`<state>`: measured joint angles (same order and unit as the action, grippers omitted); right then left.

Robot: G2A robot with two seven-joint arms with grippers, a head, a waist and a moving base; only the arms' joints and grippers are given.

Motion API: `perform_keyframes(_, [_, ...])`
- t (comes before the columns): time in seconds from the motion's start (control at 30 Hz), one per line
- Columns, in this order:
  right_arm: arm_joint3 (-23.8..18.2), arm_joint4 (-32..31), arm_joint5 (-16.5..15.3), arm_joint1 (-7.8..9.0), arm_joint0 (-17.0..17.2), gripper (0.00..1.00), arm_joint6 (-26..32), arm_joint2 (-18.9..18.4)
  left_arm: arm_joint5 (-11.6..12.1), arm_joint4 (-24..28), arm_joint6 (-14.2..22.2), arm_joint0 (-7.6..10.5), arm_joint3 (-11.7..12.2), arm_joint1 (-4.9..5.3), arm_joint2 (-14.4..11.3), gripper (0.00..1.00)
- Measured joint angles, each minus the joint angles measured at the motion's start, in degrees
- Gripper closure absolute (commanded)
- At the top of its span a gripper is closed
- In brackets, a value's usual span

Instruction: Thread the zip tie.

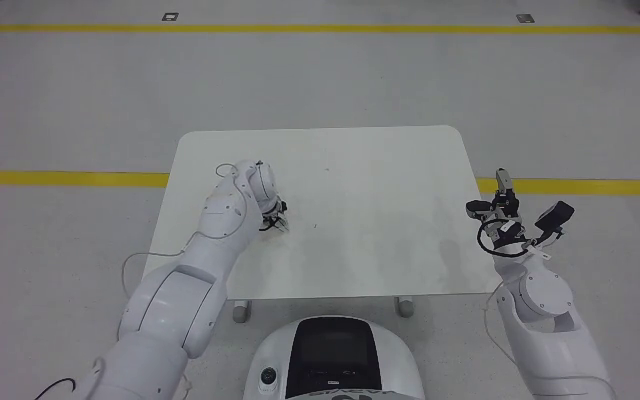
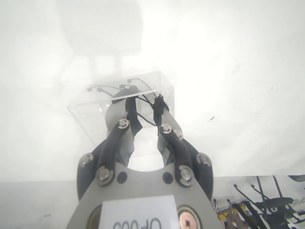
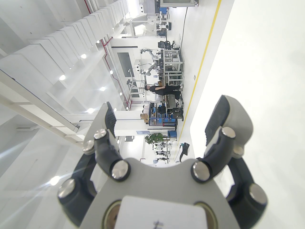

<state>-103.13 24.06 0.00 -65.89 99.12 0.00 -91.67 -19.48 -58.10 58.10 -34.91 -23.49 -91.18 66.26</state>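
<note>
The left gripper (image 2: 144,100), its fingers a little apart with no clear hold on anything, reaches among the black zip ties (image 2: 137,80) in a clear box (image 2: 166,82) on the near-left part of the white table (image 1: 380,180), while the right gripper (image 3: 166,103) hangs wide open and empty beyond the table's right edge.

White table (image 1: 380,200); grey floor (image 1: 300,90), yellow lines (image 1: 300,28)

arms (image 1: 225,215): white rounded shells | left tool (image 2: 144,99): grey plate, black links, silver screws
</note>
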Motion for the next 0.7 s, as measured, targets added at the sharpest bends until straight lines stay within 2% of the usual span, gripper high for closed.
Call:
perform_keyframes(0.23, [0.0,0.0,0.0,0.0,0.0,0.0,0.0,0.0,0.0,-0.14,-0.03,-0.27,-0.61,0.18,0.2,0.83])
perform_keyframes(0.53, [0.0,0.0,0.0,0.0,0.0,0.0,0.0,0.0,0.0,-0.87,-0.71,0.28,1.59,-0.25,0.14,0.85])
perform_keyframes(0.7, [0.0,0.0,0.0,0.0,0.0,0.0,0.0,0.0,0.0,-1.17,-1.19,1.04,3.23,-0.68,0.11,1.0])
